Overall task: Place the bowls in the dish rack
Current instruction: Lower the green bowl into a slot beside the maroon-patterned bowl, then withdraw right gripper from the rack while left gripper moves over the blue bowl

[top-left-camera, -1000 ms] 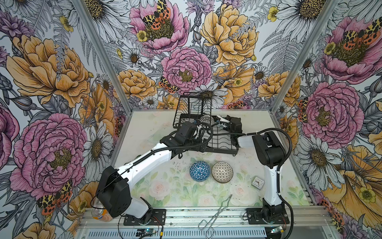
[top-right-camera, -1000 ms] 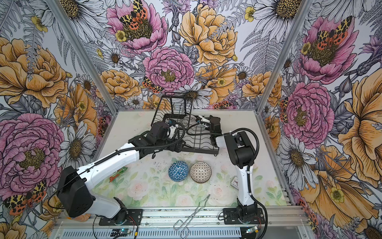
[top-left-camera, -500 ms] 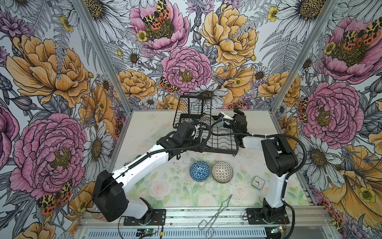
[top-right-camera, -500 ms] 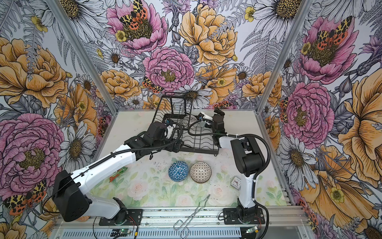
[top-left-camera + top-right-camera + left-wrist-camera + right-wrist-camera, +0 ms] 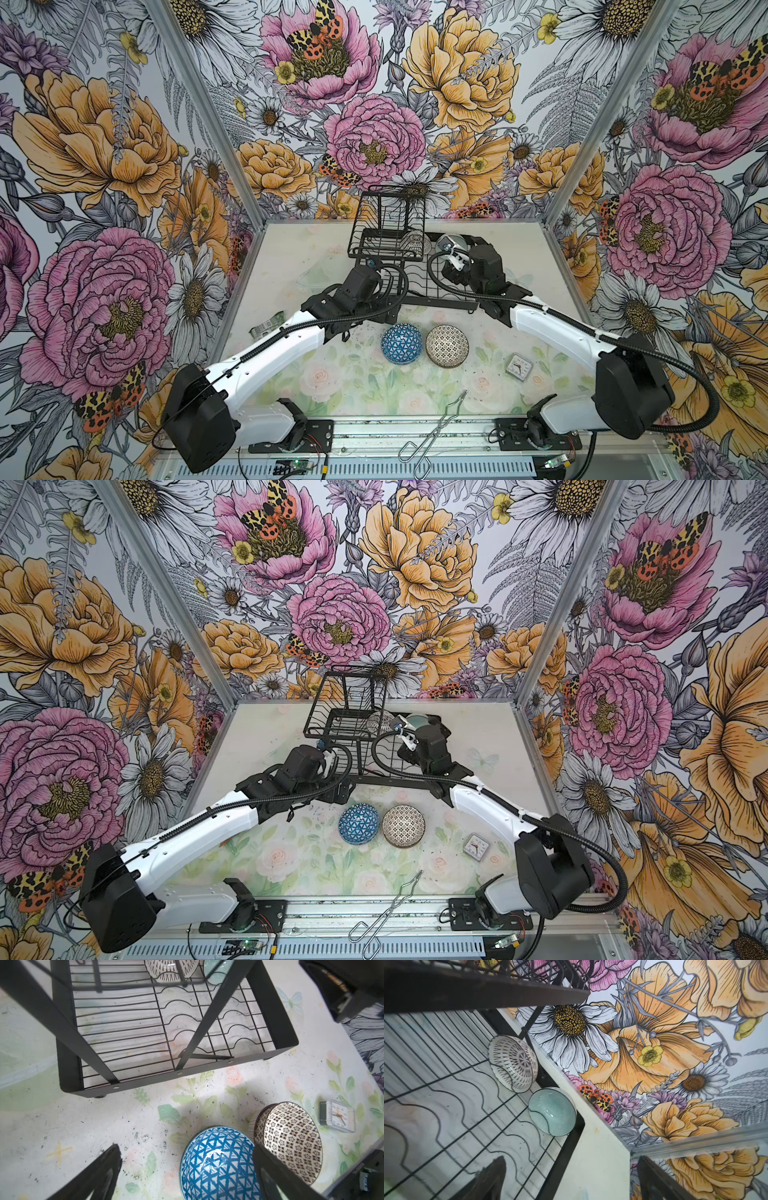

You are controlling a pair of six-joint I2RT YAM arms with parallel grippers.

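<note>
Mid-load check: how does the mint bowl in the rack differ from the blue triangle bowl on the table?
Place: the mint bowl sits in the dish rack; the blue bowl is on the table in front of it.
Pose: the mint bowl is tipped on edge; the blue bowl stands open side up.
Look: the mint bowl is plain with fine rings; the blue bowl carries white triangles.
Both are small and round.

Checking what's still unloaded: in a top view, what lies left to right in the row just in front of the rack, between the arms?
blue bowl → dotted bowl → clock
</note>
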